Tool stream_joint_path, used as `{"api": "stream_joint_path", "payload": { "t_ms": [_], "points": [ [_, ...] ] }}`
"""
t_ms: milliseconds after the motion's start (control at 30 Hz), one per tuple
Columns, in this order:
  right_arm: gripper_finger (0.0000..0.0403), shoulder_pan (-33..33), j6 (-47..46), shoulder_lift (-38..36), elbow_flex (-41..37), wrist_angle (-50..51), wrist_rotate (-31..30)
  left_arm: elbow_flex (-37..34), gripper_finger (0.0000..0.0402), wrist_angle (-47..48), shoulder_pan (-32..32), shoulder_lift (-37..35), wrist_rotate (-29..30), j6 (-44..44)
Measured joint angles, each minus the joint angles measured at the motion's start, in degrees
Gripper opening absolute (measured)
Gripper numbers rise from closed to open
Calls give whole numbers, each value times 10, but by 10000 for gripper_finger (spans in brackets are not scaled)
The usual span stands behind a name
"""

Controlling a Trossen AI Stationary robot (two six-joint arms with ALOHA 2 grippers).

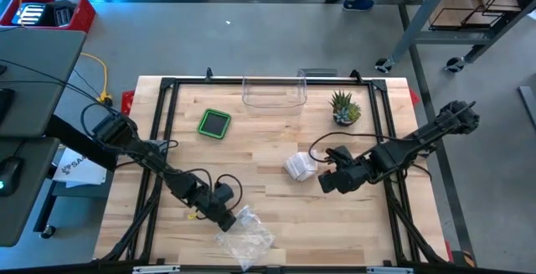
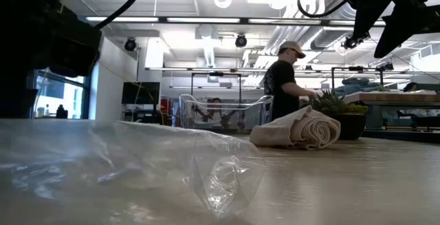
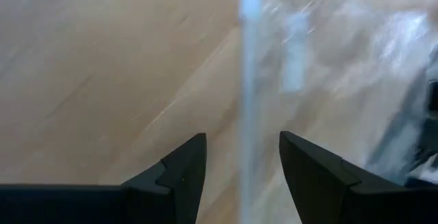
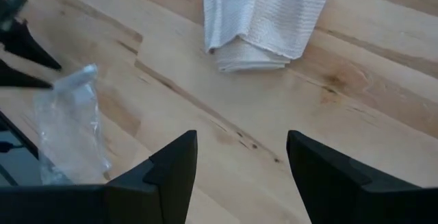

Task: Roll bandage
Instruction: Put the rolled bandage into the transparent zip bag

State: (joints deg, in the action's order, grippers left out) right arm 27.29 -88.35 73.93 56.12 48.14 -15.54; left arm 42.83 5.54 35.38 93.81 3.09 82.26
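The white bandage lies loosely bunched, partly rolled, on the wooden table right of centre; it also shows in the low view and the right wrist view. My right gripper hovers open just to the bandage's near right, fingers slanting down, nothing between them. A crumpled clear plastic bag lies at the table's near edge. My left gripper stands open at the bag's left end. In the left wrist view a blurred edge of the bag runs between the spread fingers. My left gripper's open fingers stand on either side of a plastic edge of the bag, slanting down from the table's left. The picture is blurred, and I cannot tell whether a finger touches the plastic.
A green square pad, a clear plastic box and a small potted plant stand along the far side. A black frame borders the table. A person stands in the room beyond.
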Motion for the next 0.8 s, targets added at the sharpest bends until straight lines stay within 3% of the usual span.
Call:
{"api": "stream_joint_path", "payload": {
  "t_ms": [167, 433, 533, 700, 800],
  "points": [
    [215, -3, -8, 0, 0, -2, -8, 0, 179, -42, 0, 21, 4, 7],
    [215, -4, -38, 0, 0, -4, -11, 4, 174, -31, 11, 34, 10, 20],
    [215, -4, -42, 0, 0, -3, -16, 20, 136, 11, 16, 36, 15, 16],
    [215, -4, -48, 0, 0, -3, -41, 36, 17, 40, 21, 51, 22, -1],
    [215, -4, -59, 0, 0, -2, -47, 48, 6, 49, 20, 57, 25, -12]
  ]
}}
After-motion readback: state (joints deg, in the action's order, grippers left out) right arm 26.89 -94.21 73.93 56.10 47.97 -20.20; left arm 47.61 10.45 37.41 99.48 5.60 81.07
